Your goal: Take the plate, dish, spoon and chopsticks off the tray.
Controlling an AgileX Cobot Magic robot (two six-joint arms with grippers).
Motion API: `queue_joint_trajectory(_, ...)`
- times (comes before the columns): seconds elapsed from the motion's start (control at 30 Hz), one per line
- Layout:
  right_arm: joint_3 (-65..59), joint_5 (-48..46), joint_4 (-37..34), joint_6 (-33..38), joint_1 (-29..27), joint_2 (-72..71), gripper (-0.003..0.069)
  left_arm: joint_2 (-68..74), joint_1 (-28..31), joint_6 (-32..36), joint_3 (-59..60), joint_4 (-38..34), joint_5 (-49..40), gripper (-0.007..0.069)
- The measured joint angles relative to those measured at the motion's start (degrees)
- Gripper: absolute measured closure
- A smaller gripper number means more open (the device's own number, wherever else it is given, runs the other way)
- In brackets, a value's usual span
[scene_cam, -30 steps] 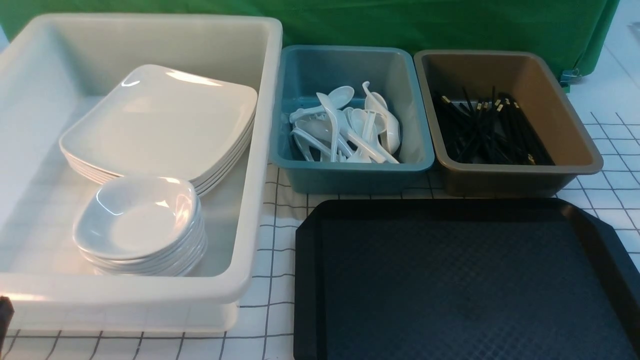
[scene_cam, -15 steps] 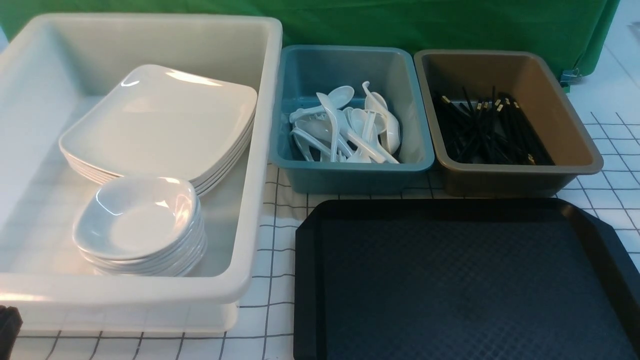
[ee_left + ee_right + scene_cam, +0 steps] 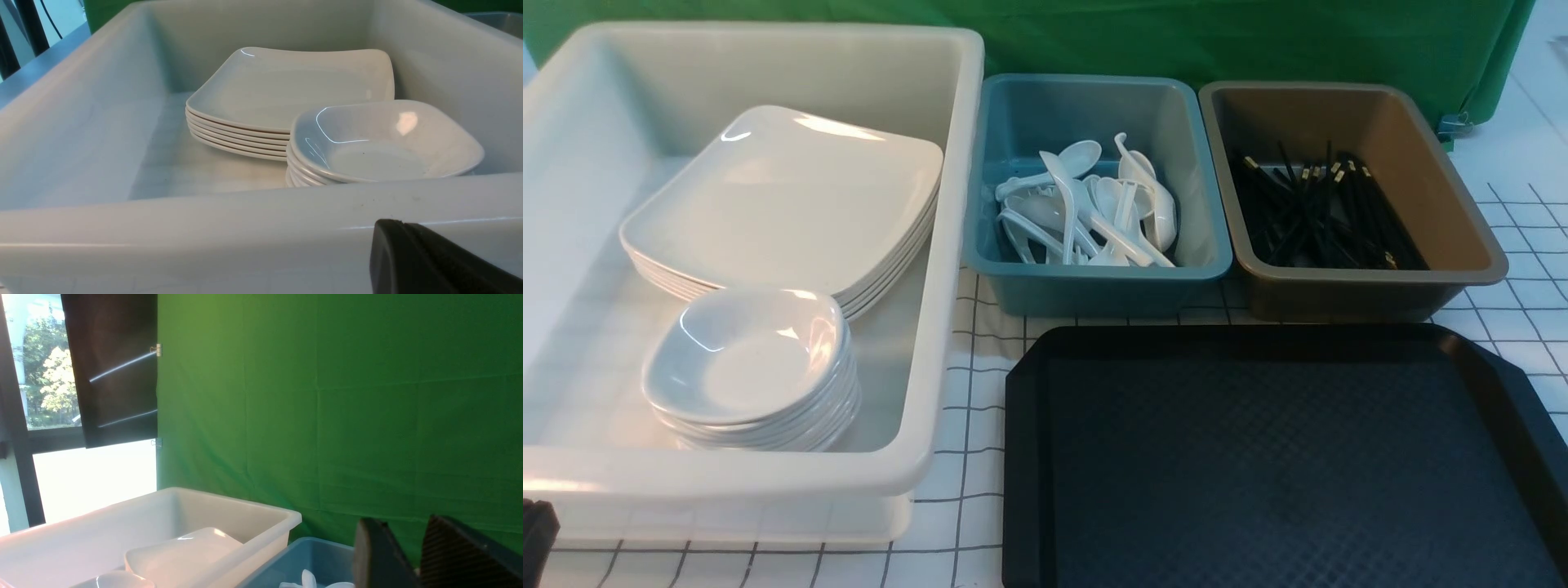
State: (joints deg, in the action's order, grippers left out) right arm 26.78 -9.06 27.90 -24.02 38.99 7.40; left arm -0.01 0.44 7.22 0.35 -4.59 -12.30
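Observation:
The black tray (image 3: 1503,384) lies at the front right, and nothing rests on its diamond-textured surface. The plate (image 3: 784,196) tops a stack of white plates in the white tub (image 3: 931,457), also seen as plate (image 3: 286,90). Next to that stack, the dish (image 3: 747,351) sits on top of several dishes, shown again as dish (image 3: 384,143). Several white spoons, the top spoon (image 3: 1066,159) among them, lie in the teal tub. Black chopsticks (image 3: 1319,212) fill the brown tub. My left gripper (image 3: 393,223) is shut and empty, just outside the white tub's near wall. My right gripper (image 3: 402,523) is raised and open, holding nothing.
The teal tub (image 3: 1094,282) and the brown tub (image 3: 1372,286) stand side by side behind the tray. A green curtain (image 3: 1176,41) hangs behind them. A white gridded cloth (image 3: 968,408) covers the table. The left gripper's tip (image 3: 536,531) shows at the lower left corner.
In the front view the left gripper's dark tip has sunk a little and edged right at the lower left corner. Nothing else has moved.

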Motion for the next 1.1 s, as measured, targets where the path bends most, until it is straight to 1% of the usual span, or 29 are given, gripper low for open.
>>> queue_joint_trajectory(0.17,0.00,0.00,-0.25,0.81,0.00,0.00,0.0447,0.00,0.00,0.00,0.00,0.00,0.00,0.0624)
queue_joint_trajectory(0.2,0.00,0.06,-1.83,2.86,0.00,0.00,0.0443,0.00,0.00,0.00,0.00,0.00,0.00,0.0624)
queue_joint_trajectory(0.23,0.00,0.26,-5.43,7.53,0.00,0.00,0.0440,0.00,0.00,0.00,0.00,0.00,0.00,0.0624)
queue_joint_trajectory(0.27,0.00,0.26,-6.17,7.53,0.00,0.00,0.0440,0.00,0.00,0.00,0.00,0.00,0.00,0.0624)
queue_joint_trajectory(0.33,0.00,0.50,-15.34,19.51,0.00,0.00,0.0433,0.00,0.00,0.00,0.00,0.00,0.00,0.0622)
queue_joint_trajectory(0.4,0.00,0.62,-22.81,28.35,0.00,0.00,0.0428,0.00,0.00,0.00,0.00,0.00,0.00,0.0622)
queue_joint_trajectory(0.43,0.00,0.69,-23.36,28.98,0.00,0.00,0.0428,0.00,0.00,0.00,0.00,0.00,0.00,0.0622)
queue_joint_trajectory(0.47,0.00,0.82,-26.35,32.04,0.00,0.00,0.0426,0.00,0.00,0.00,0.00,0.00,0.00,0.0622)
queue_joint_trajectory(0.57,0.00,0.82,-28.49,34.41,0.00,0.00,0.0422,0.00,0.00,0.00,0.00,0.07,0.00,0.0621)
queue_joint_trajectory(0.7,-0.36,0.88,-29.04,34.70,-0.21,-0.48,0.0421,0.00,0.00,0.00,0.00,0.13,0.00,0.0620)
queue_joint_trajectory(0.77,-1.53,1.07,-29.23,34.70,-2.61,-1.08,0.0419,0.00,0.00,0.00,0.00,0.13,0.00,0.0620)
queue_joint_trajectory(0.8,-2.43,1.21,-29.28,34.70,-4.86,-1.12,0.0420,0.00,0.00,0.00,0.00,0.13,0.00,0.0620)
queue_joint_trajectory(0.87,-5.01,1.19,-29.27,34.79,-10.72,-1.12,0.0420,0.00,0.00,0.00,0.00,0.13,0.00,0.0620)
queue_joint_trajectory(0.93,-8.90,1.19,-29.27,36.12,-17.96,-1.07,0.0420,0.00,0.00,0.00,0.00,0.13,0.00,0.0620)
queue_joint_trajectory(1.03,-15.00,1.23,-29.27,37.47,-26.70,-1.07,0.0420,0.00,0.00,0.00,0.00,0.13,0.00,0.0620)
queue_joint_trajectory(1.07,-15.44,1.17,-29.27,37.47,-27.24,-1.07,0.0420,0.00,0.00,0.00,0.00,0.13,0.00,0.0620)
queue_joint_trajectory(1.1,-18.72,1.17,-29.27,37.55,-30.61,-1.07,0.0420,0.00,0.00,0.00,0.00,0.13,0.00,0.0620)
